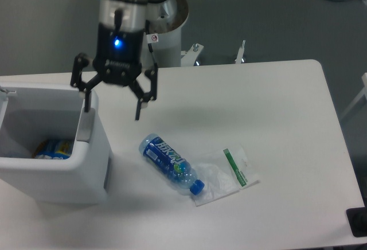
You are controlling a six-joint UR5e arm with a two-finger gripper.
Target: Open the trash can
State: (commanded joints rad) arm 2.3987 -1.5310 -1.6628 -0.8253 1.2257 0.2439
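The white trash can [86, 167] stands at the table's left edge with its top open. I see into it, and colourful litter [54, 148] lies at the bottom. The lid is swung away to the left, mostly out of view. A grey tab [86, 126] sits on the can's right rim. My gripper [113, 108] hangs open just above that right rim. One finger [87, 102] is over the tab and the other [138, 110] is over the table to the right of the can. Nothing is between the fingers.
A blue plastic bottle [171, 164] lies on its side on the table, right of the can. Beside it lies a clear plastic wrapper [226, 174] with a green strip. The arm's white base [166, 38] stands behind the table.
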